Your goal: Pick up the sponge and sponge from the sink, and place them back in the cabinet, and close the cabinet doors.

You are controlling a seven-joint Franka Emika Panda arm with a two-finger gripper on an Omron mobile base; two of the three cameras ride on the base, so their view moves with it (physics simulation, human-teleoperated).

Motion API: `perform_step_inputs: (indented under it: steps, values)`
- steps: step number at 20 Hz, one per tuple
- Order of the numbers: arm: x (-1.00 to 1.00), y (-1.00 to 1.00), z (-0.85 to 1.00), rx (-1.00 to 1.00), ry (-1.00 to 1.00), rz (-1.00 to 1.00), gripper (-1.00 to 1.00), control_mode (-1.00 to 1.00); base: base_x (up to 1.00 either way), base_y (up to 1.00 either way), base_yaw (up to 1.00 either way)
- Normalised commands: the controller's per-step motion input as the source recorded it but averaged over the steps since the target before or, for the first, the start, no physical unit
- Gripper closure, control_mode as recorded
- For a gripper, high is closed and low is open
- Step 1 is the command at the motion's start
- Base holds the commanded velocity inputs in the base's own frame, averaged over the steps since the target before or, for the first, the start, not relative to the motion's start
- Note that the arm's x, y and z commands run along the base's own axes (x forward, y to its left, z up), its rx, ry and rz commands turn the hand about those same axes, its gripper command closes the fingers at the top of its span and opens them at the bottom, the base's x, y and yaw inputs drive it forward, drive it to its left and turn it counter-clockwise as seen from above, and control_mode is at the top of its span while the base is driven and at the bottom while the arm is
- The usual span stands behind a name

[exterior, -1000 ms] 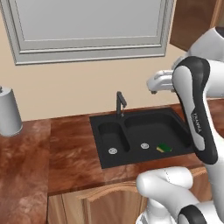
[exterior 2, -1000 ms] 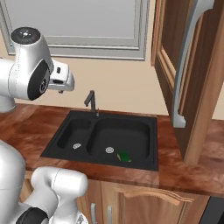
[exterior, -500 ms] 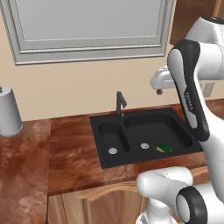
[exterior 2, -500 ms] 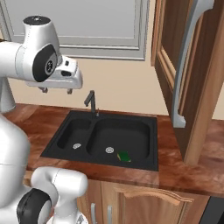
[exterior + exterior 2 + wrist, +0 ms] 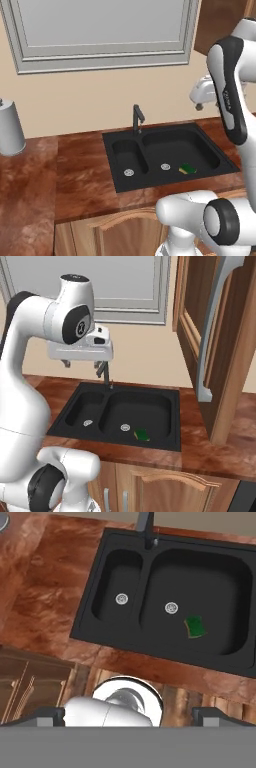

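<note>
A small sponge (image 5: 187,168), dark green over yellow, lies flat in the larger right basin of the black sink (image 5: 150,145), just right of the drain. It also shows as the sponge (image 5: 141,434) and the sponge (image 5: 195,626). My gripper (image 5: 82,362) hangs high above the sink (image 5: 145,406), in front of the faucet and pointing down. Its fingertips (image 5: 47,714) stand wide apart, open with nothing between them. The gripper (image 5: 200,102) is far above the sponge. At the right, a cabinet door (image 5: 225,356) with a long silver handle stands open.
A slim dark faucet (image 5: 137,117) rises behind the sink. A grey canister (image 5: 10,127) stands on the brown counter (image 5: 75,180) at the far left. A framed window (image 5: 100,30) fills the wall above. Arched-panel lower doors (image 5: 165,491) sit under the counter.
The arm's upper links have swung more upright and the hand has shifted slightly right above the sink. The jaws stayed open and the sponge has not moved.
</note>
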Motion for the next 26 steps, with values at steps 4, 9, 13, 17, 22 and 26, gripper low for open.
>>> perform_step_inputs:
  steps: [4,9,13,17,22,26]
  values:
    - [0.0,-0.28,-0.36,-0.06,0.0,0.09,-1.0,-1.0,0.0,0.0,0.0]
    - [0.05,-0.15,-0.39,-0.11,-0.01,0.06,-1.0,-1.0,0.0,0.0,0.0]
    - [0.2,-0.13,-0.35,-0.09,0.0,0.02,-1.0,-1.0,0.0,0.0,0.0]
    - [0.24,-0.18,-0.29,-0.02,0.0,0.03,-1.0,-1.0,0.0,0.0,0.0]
    - [0.29,-0.15,-0.28,0.0,0.0,0.05,-1.0,-1.0,0.0,0.0,0.0]
    - [0.35,-0.11,-0.25,0.0,0.0,0.06,-1.0,-1.0,0.0,0.0,0.0]
